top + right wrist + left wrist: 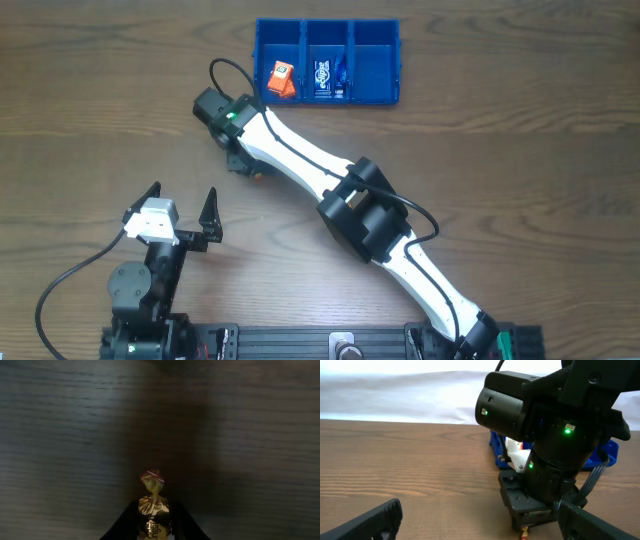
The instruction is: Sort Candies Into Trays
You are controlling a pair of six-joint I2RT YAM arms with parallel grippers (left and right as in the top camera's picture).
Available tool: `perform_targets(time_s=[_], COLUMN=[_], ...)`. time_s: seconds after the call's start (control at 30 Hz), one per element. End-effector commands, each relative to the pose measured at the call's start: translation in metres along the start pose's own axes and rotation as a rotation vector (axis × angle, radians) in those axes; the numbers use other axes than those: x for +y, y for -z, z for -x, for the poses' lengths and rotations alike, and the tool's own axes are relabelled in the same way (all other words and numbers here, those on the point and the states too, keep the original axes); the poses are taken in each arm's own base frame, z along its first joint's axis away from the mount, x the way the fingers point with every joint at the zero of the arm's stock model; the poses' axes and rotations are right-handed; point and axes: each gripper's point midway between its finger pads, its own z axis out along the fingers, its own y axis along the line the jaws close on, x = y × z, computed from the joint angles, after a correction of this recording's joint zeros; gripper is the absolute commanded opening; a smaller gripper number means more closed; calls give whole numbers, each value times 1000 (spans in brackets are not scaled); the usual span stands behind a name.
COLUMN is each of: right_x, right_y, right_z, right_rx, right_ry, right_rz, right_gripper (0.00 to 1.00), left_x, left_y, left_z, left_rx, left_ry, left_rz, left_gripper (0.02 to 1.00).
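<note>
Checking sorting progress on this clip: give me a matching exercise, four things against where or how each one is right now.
Things:
1. orange candy
2. blue-wrapped candy
3. gold-wrapped candy
4. left end effector

Places or states:
A. held in the right end effector
B. middle compartment of the blue tray
C. open, holding nothing
D. the tray's left compartment in the top view

Pairs: 1-D, 2-B, 3-A, 4-C
</note>
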Motion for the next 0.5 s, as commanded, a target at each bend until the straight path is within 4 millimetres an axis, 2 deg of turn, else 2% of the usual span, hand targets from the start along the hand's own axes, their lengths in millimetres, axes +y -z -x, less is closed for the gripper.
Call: perform_targets(time_s=[0.03, 0.07, 0.17, 0.2, 0.3, 0.4, 0.5], right_x=[-19, -23, -51, -65, -104, -147, -193], right_y=[70, 81, 134, 151, 185, 203, 201], right_z=[34, 38, 61, 70, 91, 117, 147], right_rx=[-145, -164, -264, -298, -370, -425, -459], right_ry=[40, 39, 32, 23, -10, -64, -121], right_rz=[17, 23, 27, 22, 7, -8, -38], right_gripper=[141, 137, 134, 134, 134, 137, 141], left_x=[0, 0, 0, 0, 0, 0, 0], left_y=[-1, -1, -1, -1, -1, -1, -1], left_z=[-16, -16, -16, -16, -16, -16, -16], left_rx=[48, 48, 48, 48, 48, 47, 48], left_ry=[3, 3, 3, 3, 3, 3, 3], left_rz=[-10, -10, -10, -10, -10, -10, -10], left_gripper=[996, 998, 998, 998, 998, 996, 998])
